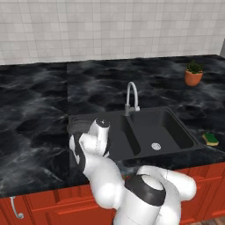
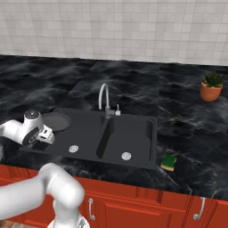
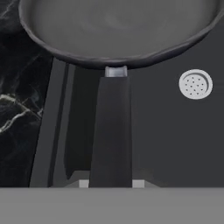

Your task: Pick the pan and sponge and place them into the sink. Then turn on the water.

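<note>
My gripper (image 3: 110, 181) is shut on the pan's long black handle (image 3: 111, 131). The dark grey pan (image 3: 118, 30) hangs level over the left edge of the black sink (image 3: 175, 144), near the left basin's silver drain (image 3: 195, 84). From the base cameras the pan (image 1: 76, 125) (image 2: 56, 121) sits over the sink's (image 1: 165, 127) (image 2: 133, 133) left basin rim, with the gripper (image 1: 102, 127) (image 2: 43, 133) right beside it. The yellow-green sponge (image 1: 211, 139) (image 2: 169, 161) lies on the counter right of the sink. No water falls from the faucet (image 1: 131, 96) (image 2: 104, 99).
A potted plant (image 1: 193, 74) (image 2: 210, 89) stands at the back right of the black marble counter (image 1: 35, 105). Red cabinet fronts (image 2: 147, 205) run below the counter edge. A tiled wall closes the back.
</note>
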{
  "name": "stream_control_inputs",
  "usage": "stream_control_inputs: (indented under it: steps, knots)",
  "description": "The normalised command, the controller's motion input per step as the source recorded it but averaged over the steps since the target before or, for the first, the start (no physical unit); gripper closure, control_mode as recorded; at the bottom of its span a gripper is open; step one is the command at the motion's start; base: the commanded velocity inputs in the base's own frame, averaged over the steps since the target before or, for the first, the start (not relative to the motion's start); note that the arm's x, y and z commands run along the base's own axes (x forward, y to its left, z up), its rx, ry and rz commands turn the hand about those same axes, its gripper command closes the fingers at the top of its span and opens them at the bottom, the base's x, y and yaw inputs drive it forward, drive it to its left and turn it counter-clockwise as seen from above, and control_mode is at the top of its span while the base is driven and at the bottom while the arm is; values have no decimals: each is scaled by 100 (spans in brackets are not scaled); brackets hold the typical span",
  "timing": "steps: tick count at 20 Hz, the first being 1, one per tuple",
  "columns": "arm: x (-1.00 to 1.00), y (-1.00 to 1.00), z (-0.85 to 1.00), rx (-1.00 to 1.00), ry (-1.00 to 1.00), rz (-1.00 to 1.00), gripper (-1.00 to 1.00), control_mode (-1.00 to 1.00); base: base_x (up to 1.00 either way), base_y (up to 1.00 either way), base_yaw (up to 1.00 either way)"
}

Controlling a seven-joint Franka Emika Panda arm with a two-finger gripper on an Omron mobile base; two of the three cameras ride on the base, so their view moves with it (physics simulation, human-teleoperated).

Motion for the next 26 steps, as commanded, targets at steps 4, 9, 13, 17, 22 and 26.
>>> stream_control_inputs:
  steps: [4,9,13,17,22,26]
  knots:
    - [-4,-79,17,17,-9,0,100,-100,0,0,0]
    - [-2,-53,18,16,-9,0,100,-100,0,0,0]
    - [0,-7,12,7,-5,0,100,-100,0,0,0]
    - [0,3,14,0,-1,-1,100,-100,0,0,0]
    - [-4,11,23,0,-1,-5,100,-100,0,0,0]
    - [-25,11,45,2,-6,-6,100,-100,0,0,0]
